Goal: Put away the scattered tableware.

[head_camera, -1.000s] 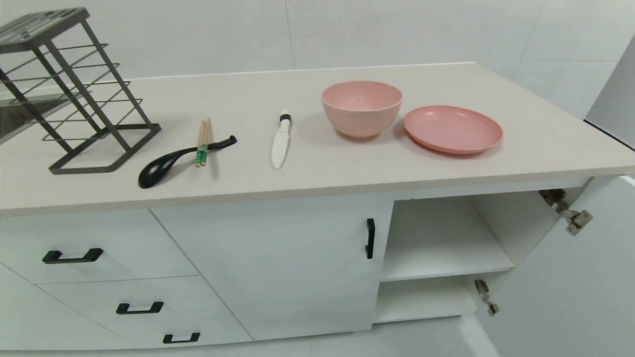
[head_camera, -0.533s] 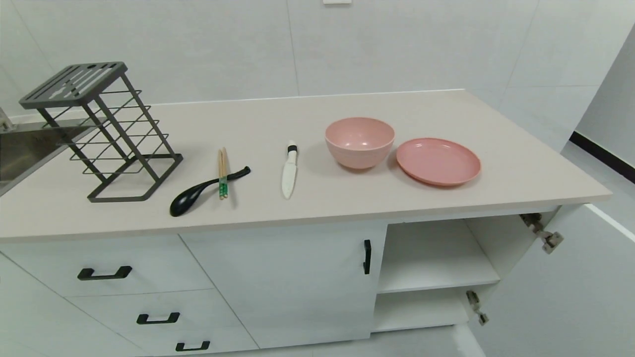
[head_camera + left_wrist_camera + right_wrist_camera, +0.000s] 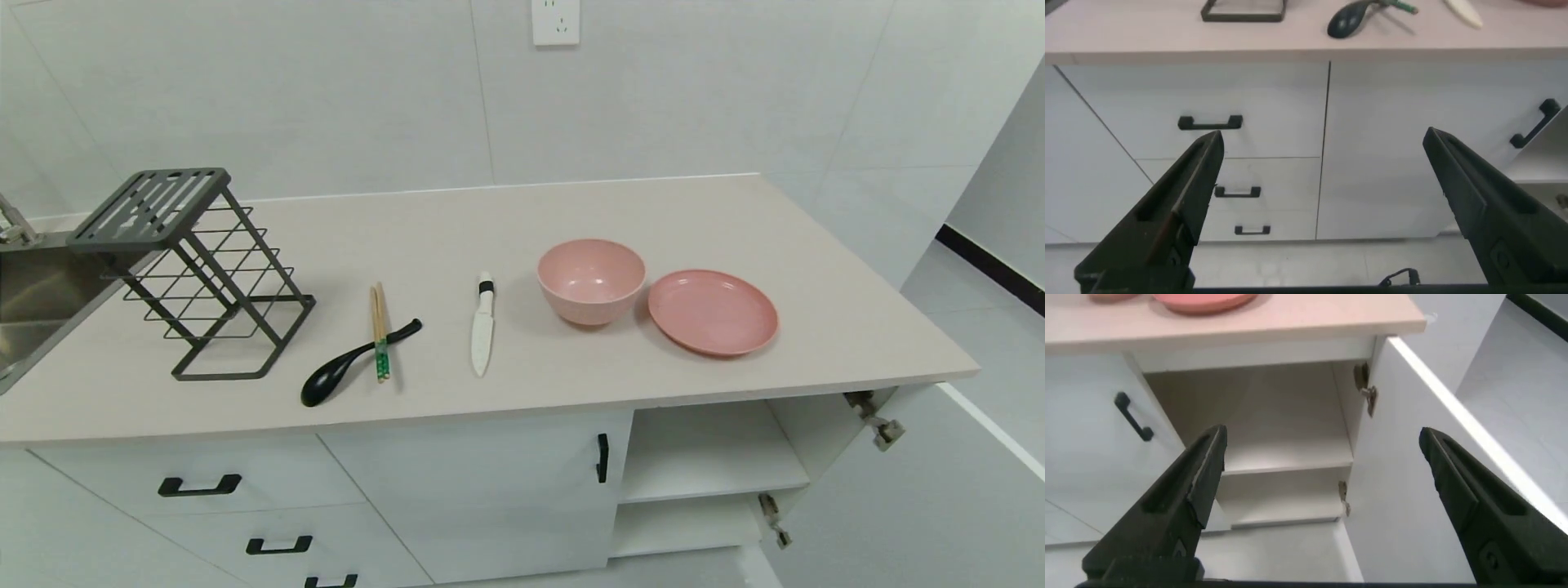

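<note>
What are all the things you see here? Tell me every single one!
Pink round bowl: one, pink, on the beige countertop, beside the plate.
Flat pink plate: one, pink, toward the countertop's right end.
White knife: one, white with a black band, left of the bowl.
Wooden chopsticks: one pair, tan with green bands, lying across the spoon's handle.
Black spoon: one, black, near the front edge.
Wire rack: one, dark grey, on the countertop's left part.
Steel sink: one, silvery, far left.
Wall socket: one, white, on the wall.
Open cupboard: one, white, below the plate.
Left gripper: one, black, open, facing the drawers.
Right gripper: one, black, open, facing the cupboard.
</note>
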Motion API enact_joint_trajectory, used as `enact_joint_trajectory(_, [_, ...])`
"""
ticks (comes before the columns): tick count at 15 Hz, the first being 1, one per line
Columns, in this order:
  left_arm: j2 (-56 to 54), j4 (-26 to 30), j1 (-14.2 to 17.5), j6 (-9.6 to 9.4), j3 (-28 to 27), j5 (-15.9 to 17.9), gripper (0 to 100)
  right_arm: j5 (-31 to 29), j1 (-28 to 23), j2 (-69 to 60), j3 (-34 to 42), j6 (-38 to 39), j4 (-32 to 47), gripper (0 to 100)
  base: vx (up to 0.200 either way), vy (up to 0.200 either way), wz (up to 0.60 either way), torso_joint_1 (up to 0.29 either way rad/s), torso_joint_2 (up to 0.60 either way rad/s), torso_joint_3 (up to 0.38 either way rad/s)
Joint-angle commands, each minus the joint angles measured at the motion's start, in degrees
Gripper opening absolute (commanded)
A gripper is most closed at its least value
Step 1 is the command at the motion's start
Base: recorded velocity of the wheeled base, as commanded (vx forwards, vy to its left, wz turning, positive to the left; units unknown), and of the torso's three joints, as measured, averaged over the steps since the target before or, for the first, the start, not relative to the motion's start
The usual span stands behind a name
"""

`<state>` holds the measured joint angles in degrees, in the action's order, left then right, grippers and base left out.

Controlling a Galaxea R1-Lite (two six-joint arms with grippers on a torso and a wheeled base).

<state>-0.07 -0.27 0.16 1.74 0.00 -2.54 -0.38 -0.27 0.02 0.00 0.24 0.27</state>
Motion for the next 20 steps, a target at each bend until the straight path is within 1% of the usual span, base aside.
enact_joint_trajectory(1, [0.07,0.00,0.02,0.01,0.00,-0.01,100,0.03,0.00,-0.02,0.00,0.02,0.00,100,0.000,0.000,0.00,0.276,-0.54,-0.256])
enact_joint_trajectory(8, [0.07,0.00,0.02,0.28,0.00,-0.19,100,0.03,0.00,-0.02,0.00,0.02,0.00,100,0.000,0.000,0.00,0.301,-0.58,-0.281])
enact_joint_trajectory(11, [0.07,0.00,0.02,0.28,0.00,-0.19,100,0.03,0.00,-0.02,0.00,0.11,0.00,100,0.200,-0.200,0.00,0.243,-0.47,-0.234])
enact_joint_trajectory(14, [0.07,0.00,0.02,0.28,0.00,-0.19,100,0.03,0.00,-0.02,0.00,0.11,0.00,100,0.000,0.000,0.00,0.061,-0.14,-0.066])
enact_joint_trajectory(20, [0.07,0.00,0.02,0.10,0.00,-0.19,100,0.03,0.00,-0.02,0.00,0.20,0.00,100,0.000,0.000,0.00,0.000,0.00,0.000])
